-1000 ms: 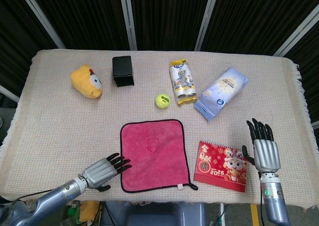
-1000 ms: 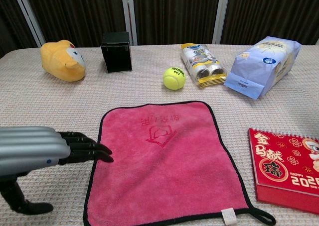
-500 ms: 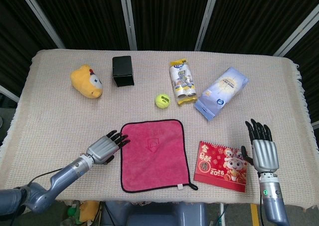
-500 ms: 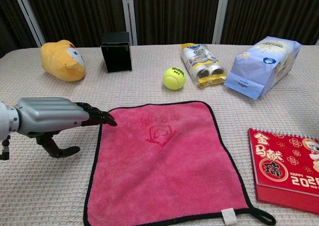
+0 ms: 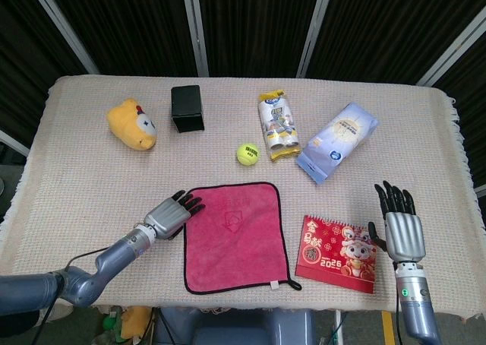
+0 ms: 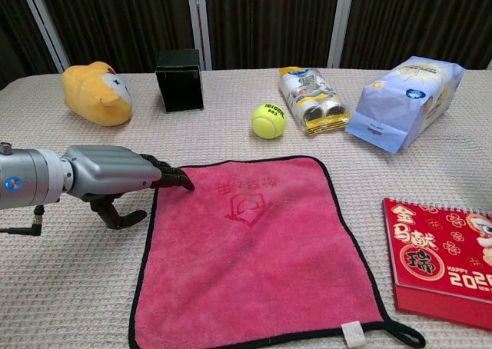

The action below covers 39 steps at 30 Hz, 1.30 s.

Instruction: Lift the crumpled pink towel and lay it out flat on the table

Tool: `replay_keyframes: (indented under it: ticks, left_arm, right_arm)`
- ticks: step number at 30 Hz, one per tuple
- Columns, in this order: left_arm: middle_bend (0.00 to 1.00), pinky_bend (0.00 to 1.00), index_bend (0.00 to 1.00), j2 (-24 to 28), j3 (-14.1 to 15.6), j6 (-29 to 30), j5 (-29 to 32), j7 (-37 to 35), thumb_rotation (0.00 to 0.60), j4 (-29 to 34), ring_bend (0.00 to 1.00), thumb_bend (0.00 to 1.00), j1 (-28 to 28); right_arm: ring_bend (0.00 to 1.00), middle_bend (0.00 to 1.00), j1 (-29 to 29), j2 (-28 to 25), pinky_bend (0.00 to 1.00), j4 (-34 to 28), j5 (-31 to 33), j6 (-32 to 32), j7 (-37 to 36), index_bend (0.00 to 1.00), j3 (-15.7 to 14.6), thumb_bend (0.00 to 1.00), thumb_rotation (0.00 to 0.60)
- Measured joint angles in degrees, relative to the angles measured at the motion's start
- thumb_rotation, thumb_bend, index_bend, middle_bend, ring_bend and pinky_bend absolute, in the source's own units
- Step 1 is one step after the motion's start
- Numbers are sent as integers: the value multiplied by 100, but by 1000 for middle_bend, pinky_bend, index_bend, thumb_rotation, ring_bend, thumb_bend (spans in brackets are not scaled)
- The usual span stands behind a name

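Observation:
The pink towel (image 5: 237, 235) (image 6: 257, 245) with a black hem lies spread flat on the table's near middle. My left hand (image 5: 171, 213) (image 6: 123, 176) is stretched out flat at the towel's far-left corner, fingertips (image 6: 181, 181) over its edge and holding nothing. My right hand (image 5: 399, 225) hovers at the table's near right, fingers straight and apart, empty, beside the red calendar; the chest view does not show it.
A red calendar (image 5: 337, 254) (image 6: 442, 260) lies right of the towel. Behind are a tennis ball (image 5: 247, 153), a snack pack (image 5: 278, 126), a pale blue bag (image 5: 337, 141), a black box (image 5: 187, 109) and a yellow plush toy (image 5: 133, 124).
My left hand has slid away from me along the towel's left edge, from the near-left side up to its far-left corner. The towel and right hand have stayed put.

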<state>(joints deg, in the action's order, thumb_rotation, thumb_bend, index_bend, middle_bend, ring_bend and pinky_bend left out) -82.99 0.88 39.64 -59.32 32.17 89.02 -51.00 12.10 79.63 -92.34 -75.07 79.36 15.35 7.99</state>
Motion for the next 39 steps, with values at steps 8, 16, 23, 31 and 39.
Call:
replay_keyframes:
  ticks: [8,16,23,31,39]
  left_arm:
    - [0,0,0,27,97,-31,296,114,600,-113,0,597,-63]
    - [0,0,0,87,178,41,438,167,600,-166,0,598,-116]
    - [0,0,0,143,206,99,490,114,600,-187,0,585,-129]
    - [0,0,0,135,196,224,346,-58,600,-118,0,410,-80]
    - [0,0,0,168,120,489,125,-358,600,84,0,160,51]
  right_arm:
    - [0,14,2,12,0,-9,-4,2,21,2,-6,475,600]
    - [0,14,7,27,0,4,3,-12,43,2,-17,475,600]
    - [0,14,21,33,0,-11,9,-20,56,2,-5,474,600]
    - [0,14,4,33,0,-26,-31,-3,53,2,-41,474,600]
    - [0,14,2,6,0,-55,-80,1,15,2,-57,474,600]
